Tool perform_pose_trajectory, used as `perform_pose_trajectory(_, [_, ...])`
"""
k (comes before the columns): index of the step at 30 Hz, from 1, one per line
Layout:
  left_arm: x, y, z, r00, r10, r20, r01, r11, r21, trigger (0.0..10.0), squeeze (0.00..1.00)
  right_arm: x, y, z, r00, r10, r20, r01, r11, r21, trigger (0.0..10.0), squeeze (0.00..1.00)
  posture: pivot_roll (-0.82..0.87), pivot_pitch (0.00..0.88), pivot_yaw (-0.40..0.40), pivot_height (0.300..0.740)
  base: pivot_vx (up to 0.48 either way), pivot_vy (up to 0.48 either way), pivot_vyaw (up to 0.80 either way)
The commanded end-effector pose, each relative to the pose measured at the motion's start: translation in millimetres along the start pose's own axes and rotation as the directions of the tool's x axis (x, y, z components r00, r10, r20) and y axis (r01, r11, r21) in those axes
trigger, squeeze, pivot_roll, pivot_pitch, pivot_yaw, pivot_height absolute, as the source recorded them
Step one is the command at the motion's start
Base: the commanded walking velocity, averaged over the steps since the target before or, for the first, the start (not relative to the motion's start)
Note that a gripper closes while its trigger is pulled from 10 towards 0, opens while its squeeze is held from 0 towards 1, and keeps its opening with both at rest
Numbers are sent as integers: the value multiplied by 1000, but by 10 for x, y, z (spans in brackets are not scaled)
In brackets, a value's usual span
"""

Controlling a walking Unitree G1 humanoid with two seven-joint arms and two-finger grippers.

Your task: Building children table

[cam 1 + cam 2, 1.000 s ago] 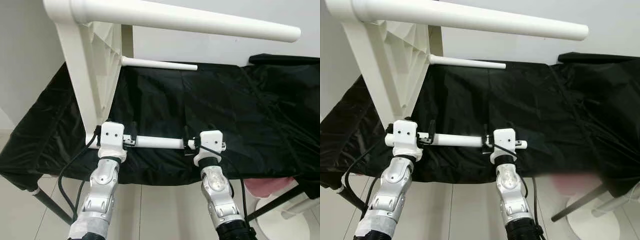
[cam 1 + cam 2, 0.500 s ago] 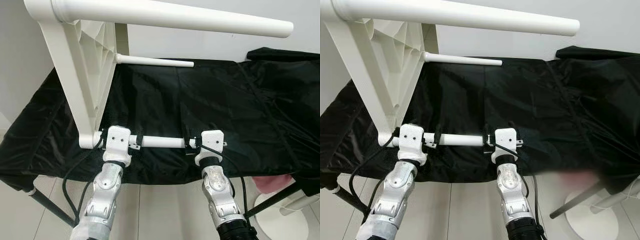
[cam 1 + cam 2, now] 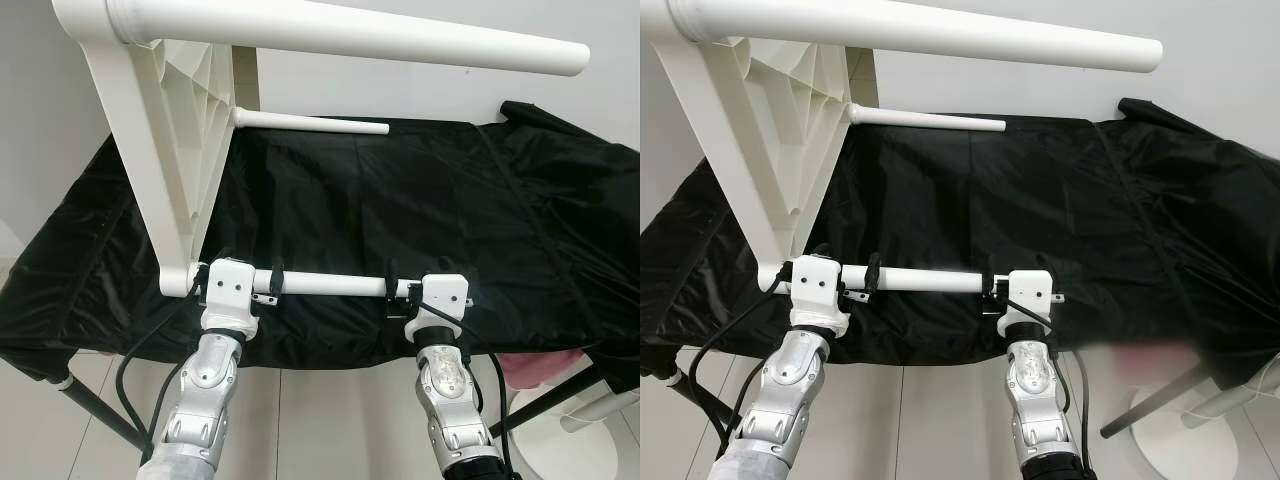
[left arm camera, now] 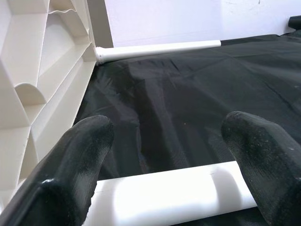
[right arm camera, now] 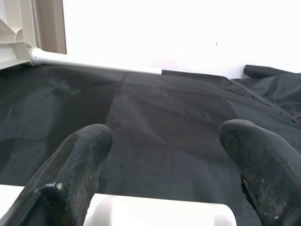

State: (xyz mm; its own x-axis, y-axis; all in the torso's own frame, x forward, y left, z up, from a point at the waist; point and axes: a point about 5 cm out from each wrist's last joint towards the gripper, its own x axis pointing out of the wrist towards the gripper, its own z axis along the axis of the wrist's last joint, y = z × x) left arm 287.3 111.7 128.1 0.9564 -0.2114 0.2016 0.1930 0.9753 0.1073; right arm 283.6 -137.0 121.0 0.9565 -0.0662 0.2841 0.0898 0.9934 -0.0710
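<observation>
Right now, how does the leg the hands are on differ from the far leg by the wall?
The near leg has both the left hand and right hand over it; the far leg is untouched. The near leg hangs at the black cloth's front edge; the far leg sits along its back edge. Both are white tubes joined to the white tabletop.

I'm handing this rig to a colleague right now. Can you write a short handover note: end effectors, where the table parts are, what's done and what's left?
Left end effector: over the near white round plastic table leg, next to its joint with the white ribbed plastic tabletop; fingers spread, the leg lies crosswise beneath them.
Right end effector: at the same leg's free end, fingers likewise spread.
Parts: the tabletop stands on edge on the black cloth-covered table. Two more white legs jut from it, one high, one far.
Done: three legs sit in their corners.
Left: check the near leg is seated; a fourth leg, if any, can't be confirmed.
</observation>
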Motion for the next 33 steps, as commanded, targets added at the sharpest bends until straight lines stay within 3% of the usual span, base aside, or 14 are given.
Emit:
perform_pose_trajectory(1, [-19, -63, -35, 998, -54, -10, 54, 999, 2, 10000, 0, -31, 31, -12, 1000, 12, -7, -12, 1000, 13, 10000, 600, 20, 26, 5, 740, 0, 0, 0])
perform_pose_trajectory(2, [-10, -81, -34, 998, -58, -11, 58, 998, 5, 10000, 0, -31, 34, -13, 1000, 14, -9, -14, 1000, 17, 10000, 0, 16, 23, 6, 740, 0, 0, 0])
perform_pose_trajectory(9, [-47, -148, -88, 997, -77, -31, 76, 997, -26, 10000, 0, -71, 14, -58, 1000, -1, -21, 1, 1000, 0, 10000, 0, 0, 0, 23, 740, 0, 0, 0])
perform_pose_trajectory(25, [-37, -175, -161, 994, -98, -55, 97, 995, -6, 10000, 0, -141, 140, -66, 1000, 22, -19, -22, 1000, 2, 10000, 0, -63, 0, 63, 740, 0, 0, 0])
perform_pose_trajectory(33, [-22, -196, -166, 992, -111, -65, 110, 994, -17, 10000, 0, -137, 112, -75, 1000, 19, -23, -19, 1000, 3, 10000, 0, -74, 0, 79, 740, 0, 0, 0])
